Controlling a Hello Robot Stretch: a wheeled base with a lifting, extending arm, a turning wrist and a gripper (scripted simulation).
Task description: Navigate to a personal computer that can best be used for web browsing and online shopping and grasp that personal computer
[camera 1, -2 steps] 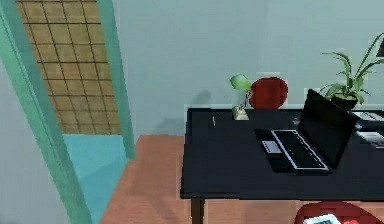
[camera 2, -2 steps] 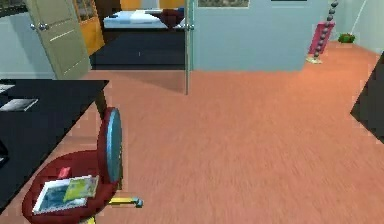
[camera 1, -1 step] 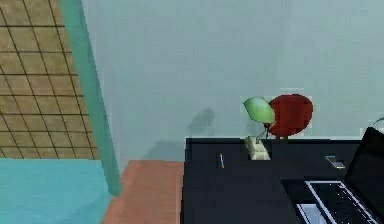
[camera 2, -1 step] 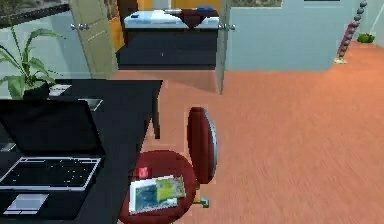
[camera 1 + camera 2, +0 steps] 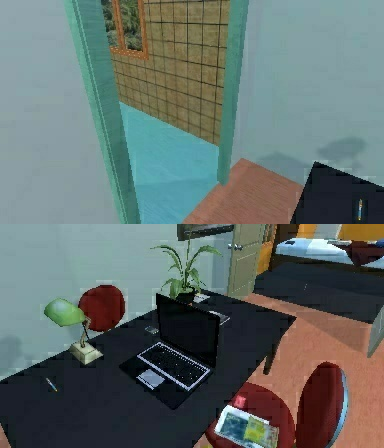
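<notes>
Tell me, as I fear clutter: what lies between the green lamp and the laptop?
In the arm side view, bare black desk, with one small grey thing by the laptop's screen.

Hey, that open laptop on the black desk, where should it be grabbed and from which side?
Probably take the laptop by the top edge of its upright screen, from above. The base lies flat on the desk, leaving nothing to get under, while the thin screen stands free. The lamp stands well aside; the plant sits just behind the screen, so mind its leaves.
</notes>
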